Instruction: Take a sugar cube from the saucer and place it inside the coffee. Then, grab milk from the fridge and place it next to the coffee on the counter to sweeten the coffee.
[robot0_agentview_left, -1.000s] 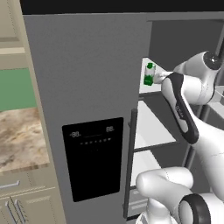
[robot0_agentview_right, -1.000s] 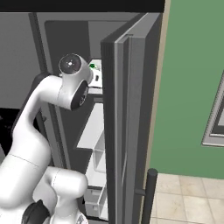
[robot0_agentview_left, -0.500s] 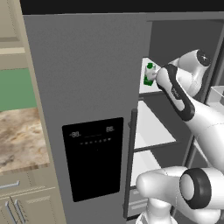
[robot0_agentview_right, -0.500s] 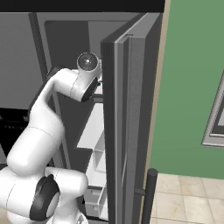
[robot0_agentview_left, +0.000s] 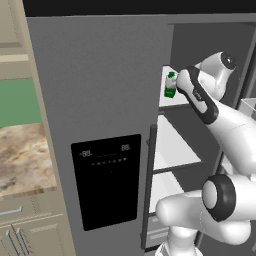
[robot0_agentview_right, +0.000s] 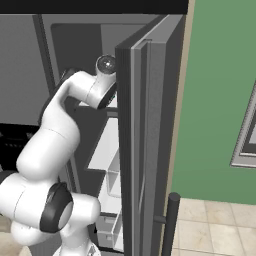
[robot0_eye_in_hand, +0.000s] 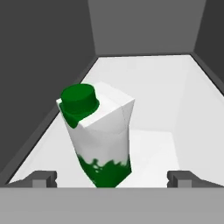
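The milk, a white carton with a green lower band and green cap, stands upright on the top white shelf inside the open fridge. In the left base view the milk peeks out past the door edge, with the arm's hand right beside it. My gripper is open, its two dark fingertips spread wide at either side, the carton standing between and just beyond them. Nothing is held. The sugar cube, saucer and coffee are out of view.
The grey fridge door with its black display panel stands at the left, and the open right door blocks the right side. White shelves sit below the carton. The marbled counter lies left of the fridge.
The arm has reached further into the fridge toward the carton, the wrist swinging in and upward. The carton has not moved.
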